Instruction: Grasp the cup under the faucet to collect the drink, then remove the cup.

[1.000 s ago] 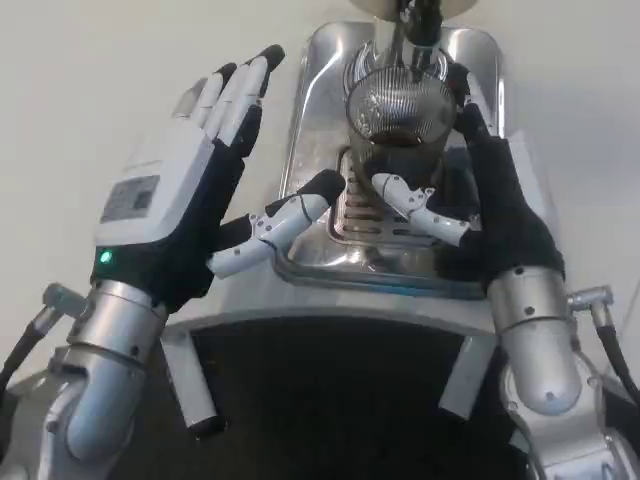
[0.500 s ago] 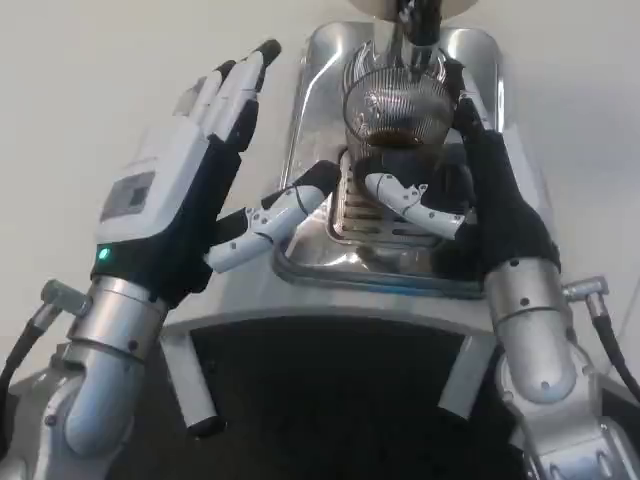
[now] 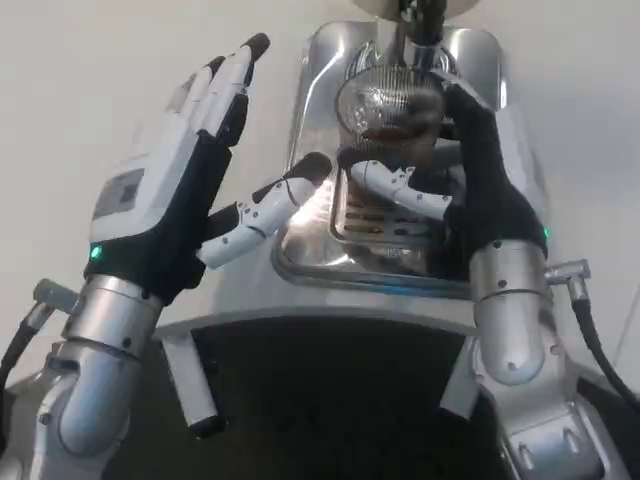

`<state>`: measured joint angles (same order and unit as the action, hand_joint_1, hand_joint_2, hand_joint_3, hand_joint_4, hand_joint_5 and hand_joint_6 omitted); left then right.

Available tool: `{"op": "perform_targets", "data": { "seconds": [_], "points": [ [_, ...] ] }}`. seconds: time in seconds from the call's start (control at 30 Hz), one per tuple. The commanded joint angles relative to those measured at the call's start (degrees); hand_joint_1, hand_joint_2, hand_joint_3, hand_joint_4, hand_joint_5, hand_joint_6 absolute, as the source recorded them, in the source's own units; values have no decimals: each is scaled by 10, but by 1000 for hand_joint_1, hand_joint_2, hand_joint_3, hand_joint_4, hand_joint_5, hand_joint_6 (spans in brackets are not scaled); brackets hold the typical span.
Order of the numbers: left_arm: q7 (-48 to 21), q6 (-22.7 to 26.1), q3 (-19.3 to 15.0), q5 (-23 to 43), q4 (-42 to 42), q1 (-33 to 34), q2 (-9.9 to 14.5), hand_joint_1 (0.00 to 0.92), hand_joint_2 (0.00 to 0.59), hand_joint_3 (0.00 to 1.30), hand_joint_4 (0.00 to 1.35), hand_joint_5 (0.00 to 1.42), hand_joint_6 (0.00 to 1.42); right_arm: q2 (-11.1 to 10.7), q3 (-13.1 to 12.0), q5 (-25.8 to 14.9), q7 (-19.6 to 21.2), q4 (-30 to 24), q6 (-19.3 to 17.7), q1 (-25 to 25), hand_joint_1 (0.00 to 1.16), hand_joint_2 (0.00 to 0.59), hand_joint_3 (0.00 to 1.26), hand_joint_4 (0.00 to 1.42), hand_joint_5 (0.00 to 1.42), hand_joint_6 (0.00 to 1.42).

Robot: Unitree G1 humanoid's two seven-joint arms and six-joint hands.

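A ribbed clear glass cup [image 3: 385, 105] with dark drink in its bottom stands under the black faucet [image 3: 420, 18] on the steel drip tray [image 3: 318, 252]. My right hand [image 3: 485, 185] wraps it: black fingers [image 3: 468, 115] lie against its right side and the white thumb [image 3: 392, 186] crosses the front of its base. My left hand [image 3: 175, 185] is raised to the left of the tray, palm toward the cup, fingers spread and straight, thumb [image 3: 262, 210] reaching toward the tray and holding nothing.
The shiny steel drip tray lies flat behind the cup. A slotted grate [image 3: 372, 222] lies under the cup. The dark floor below the table's edge fills the lower middle between my forearms. White table surface lies to the left.
My right hand has closed in on the cup, thumb sliding up and left against its base. My left hand has risen a little, still open. The camera's view has stayed still.
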<state>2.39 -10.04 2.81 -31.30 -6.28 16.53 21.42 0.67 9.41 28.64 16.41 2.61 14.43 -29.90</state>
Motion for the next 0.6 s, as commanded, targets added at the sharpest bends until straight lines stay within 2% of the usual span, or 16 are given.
{"op": "perform_targets", "data": {
  "seconds": [0.03,0.27,0.6],
  "points": [
    [5,-3,-4,7,-1,-5,0,0,216,0,0,0,0,15,-1,21,57,-1,-16,-6,1162,267,612,607,708,1001],
    [3,-2,-3,7,-6,-10,0,0,214,0,0,0,0,10,-2,16,74,20,-33,-17,1162,269,672,653,752,1080],
    [0,0,0,4,-15,-16,0,0,219,0,0,0,0,9,-4,11,74,23,-46,-5,1162,249,713,705,795,1117]
  ]
}}
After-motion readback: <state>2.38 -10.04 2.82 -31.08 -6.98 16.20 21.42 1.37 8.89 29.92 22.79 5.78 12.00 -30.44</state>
